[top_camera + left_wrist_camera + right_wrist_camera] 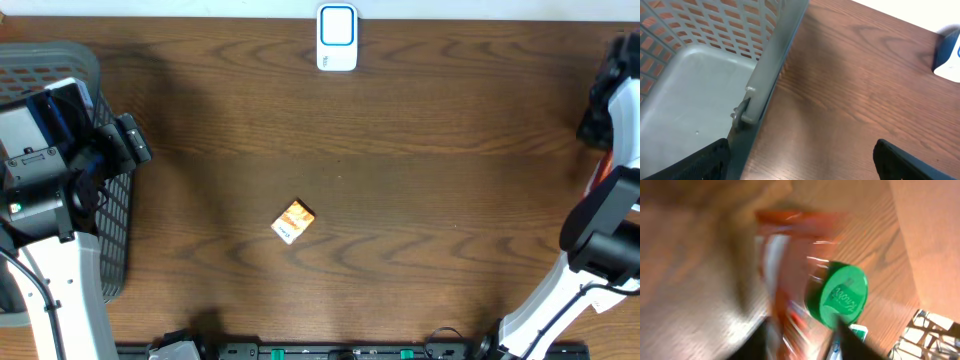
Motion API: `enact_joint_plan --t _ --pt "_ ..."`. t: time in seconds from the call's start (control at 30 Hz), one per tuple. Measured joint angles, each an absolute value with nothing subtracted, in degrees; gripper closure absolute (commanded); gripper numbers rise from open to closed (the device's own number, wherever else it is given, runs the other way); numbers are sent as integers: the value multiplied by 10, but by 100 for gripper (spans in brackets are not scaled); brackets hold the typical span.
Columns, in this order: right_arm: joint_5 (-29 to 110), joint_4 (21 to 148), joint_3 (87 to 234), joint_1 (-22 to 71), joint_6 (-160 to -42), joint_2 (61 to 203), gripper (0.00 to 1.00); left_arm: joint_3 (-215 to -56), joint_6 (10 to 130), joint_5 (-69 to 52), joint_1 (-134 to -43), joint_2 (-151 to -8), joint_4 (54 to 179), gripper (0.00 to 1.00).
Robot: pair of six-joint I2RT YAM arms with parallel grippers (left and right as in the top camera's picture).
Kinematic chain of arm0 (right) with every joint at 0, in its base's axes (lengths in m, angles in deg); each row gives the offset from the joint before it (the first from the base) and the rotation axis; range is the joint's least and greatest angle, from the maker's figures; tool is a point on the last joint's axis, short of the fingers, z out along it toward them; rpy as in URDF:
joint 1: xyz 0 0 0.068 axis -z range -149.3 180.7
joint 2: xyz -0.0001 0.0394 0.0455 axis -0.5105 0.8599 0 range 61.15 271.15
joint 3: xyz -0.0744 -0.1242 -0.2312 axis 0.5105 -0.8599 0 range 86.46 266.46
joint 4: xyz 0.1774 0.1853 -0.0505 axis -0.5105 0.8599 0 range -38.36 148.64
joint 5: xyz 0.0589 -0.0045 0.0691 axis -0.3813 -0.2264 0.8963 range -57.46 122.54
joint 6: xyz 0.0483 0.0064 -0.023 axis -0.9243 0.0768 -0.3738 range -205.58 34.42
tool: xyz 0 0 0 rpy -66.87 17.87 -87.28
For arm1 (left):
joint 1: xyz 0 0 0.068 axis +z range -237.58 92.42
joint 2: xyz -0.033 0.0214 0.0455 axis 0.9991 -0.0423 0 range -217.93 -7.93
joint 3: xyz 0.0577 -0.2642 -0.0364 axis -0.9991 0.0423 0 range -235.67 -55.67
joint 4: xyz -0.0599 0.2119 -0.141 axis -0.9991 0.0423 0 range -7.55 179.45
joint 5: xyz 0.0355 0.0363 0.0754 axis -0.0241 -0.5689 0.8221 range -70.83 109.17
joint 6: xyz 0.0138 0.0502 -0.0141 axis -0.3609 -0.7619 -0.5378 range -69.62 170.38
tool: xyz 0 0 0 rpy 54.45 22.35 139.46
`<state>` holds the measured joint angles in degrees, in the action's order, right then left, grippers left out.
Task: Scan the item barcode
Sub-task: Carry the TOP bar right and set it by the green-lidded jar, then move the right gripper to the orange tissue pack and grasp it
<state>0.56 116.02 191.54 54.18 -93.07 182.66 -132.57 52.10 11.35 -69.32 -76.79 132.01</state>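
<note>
So, going from big stuff down: the table [420,150] has the basket [110,250] at the left edge, and the left claw [801,147] hangs right at the basket wall, fingers wide apart with nothing between them. The scanner [337,38] stands at the far edge, in the middle. The box [293,221], a little orange one, lies flat mid-table, well apart from the scanner and from both arms.

My read is that the scan hasn't happened yet. The next move calls for one arm to get over the box, pinch it across its narrow sides, lift it and turn the barcode face toward the scanner window. I can't see which face the barcode is on.

The right claw [807,342] is a mess in its own camera, all smeared. There's a green cap [837,296] and a red-orange pack [790,255] under it. The claw is partly apart, but I can't tell if it's opening, or whether it touches either thing.

Counts:
- one table
- one basket
- two arms
- one scanner
- one box
- one green cap
- one blurry pack
</note>
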Motion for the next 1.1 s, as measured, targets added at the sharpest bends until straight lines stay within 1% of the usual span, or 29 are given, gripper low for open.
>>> enact_joint_plan --t 0.17,0.23,0.27,0.33,0.4,0.43,0.57,0.67,0.8,0.97,1.1 --pt "61 1167 1933 566 -925 1826 1 -1326 521 114 -693 -768 1320 9" --pt "108 1183 1965 563 -924 1826 10 -1326 521 114 -693 -768 1320 9" --pt "135 1187 1983 558 -919 1826 10 -1326 521 114 -693 -768 1320 9" --pt "196 1189 2022 537 -897 1821 8 -1326 521 114 -693 -768 1320 9" --pt "236 1189 2043 500 -873 1809 2 -1326 521 114 -693 -768 1321 9" --pt "252 1192 2049 476 -861 1802 1 -1326 521 114 -693 -768 1321 9" --pt "328 1201 2054 343 -836 1788 1 -1326 521 114 -693 -768 1320 9" --pt "377 1205 2054 237 -843 1791 1 -1326 521 114 -693 -768 1321 9" --pt "421 1219 2054 119 -853 1791 1 -1326 521 114 -693 -768 1321 9" --pt "412 1219 2051 -11 -840 1791 1 -1326 521 114 -693 -768 1321 9" --pt "394 1192 2014 -96 -837 1791 1 -1326 521 114 -693 -768 1320 9"
